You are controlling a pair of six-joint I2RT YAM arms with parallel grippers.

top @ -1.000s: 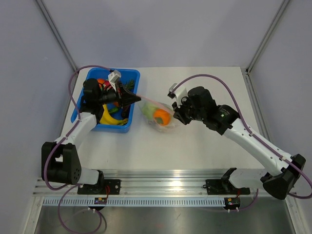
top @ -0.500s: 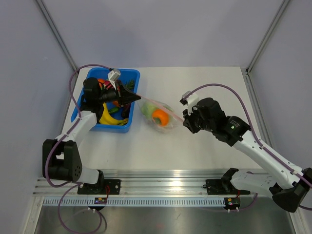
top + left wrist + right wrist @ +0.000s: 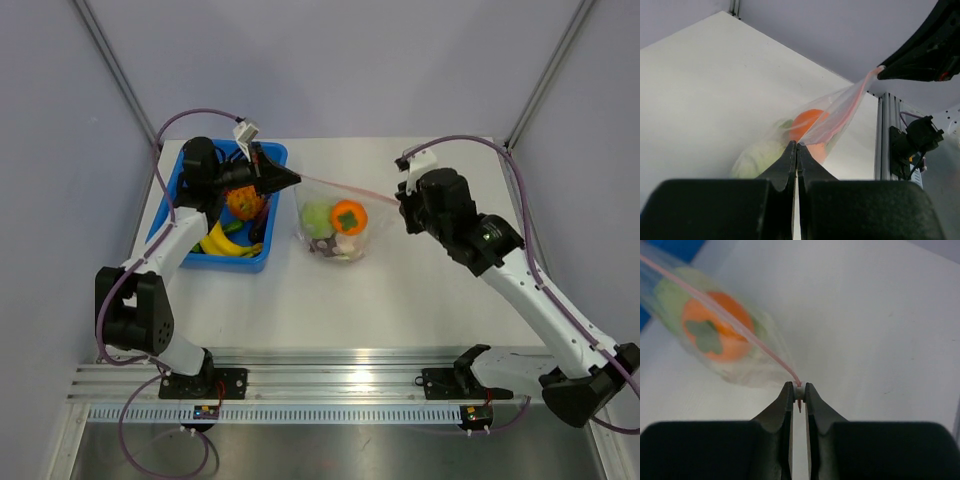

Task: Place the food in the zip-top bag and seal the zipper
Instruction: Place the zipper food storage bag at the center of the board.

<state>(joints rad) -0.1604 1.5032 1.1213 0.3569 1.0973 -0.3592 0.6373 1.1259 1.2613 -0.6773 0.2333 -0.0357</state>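
Zipper (image 3: pixel 350 187) taut between both pincers (image 3: pixel 297 178) (image 3: pixel 403 197)

no readable text or labels.

I'm looking at a white matte table (image 3: pixel 430 290) with an aluminium rail (image 3: pixel 340 365) running along its near edge. At the far left a blue tray (image 3: pixel 228 264) sits flat on it, one long side close to the table's left edge. Just right of the tray, about mid-table, the zip-top bag (image 3: pixel 330 240) hangs low over the surface. From up here I cannot tell whether its bottom rests on the table or just clears it
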